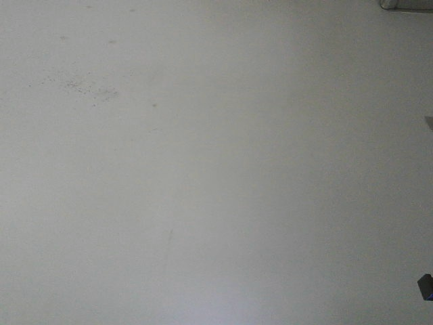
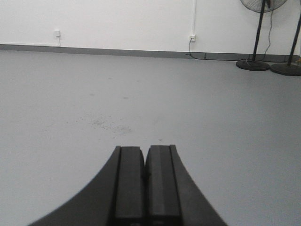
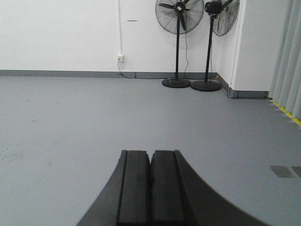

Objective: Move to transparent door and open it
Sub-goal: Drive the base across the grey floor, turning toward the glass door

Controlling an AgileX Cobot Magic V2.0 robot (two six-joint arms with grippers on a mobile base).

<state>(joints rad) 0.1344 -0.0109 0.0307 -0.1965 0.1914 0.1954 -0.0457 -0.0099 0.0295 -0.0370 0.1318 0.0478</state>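
Exterior front-facing view took in mostly grey floor, with a patch of dark specks toward its upper left. The transparent door appeared in none of the three views, so which way it faced and how its long side ran could not be told.

Left wrist view showed the left gripper well above the floor, its black jaws pressed together with nothing between them. Beyond it stood a white wall with a socket.

Right wrist view showed the right gripper, its jaws likewise pressed together and holding nothing. Far ahead, a black standing fan stood just beside a second fan at the wall corner. A pale curtain hung at the right edge, with yellow tape on the floor before it.
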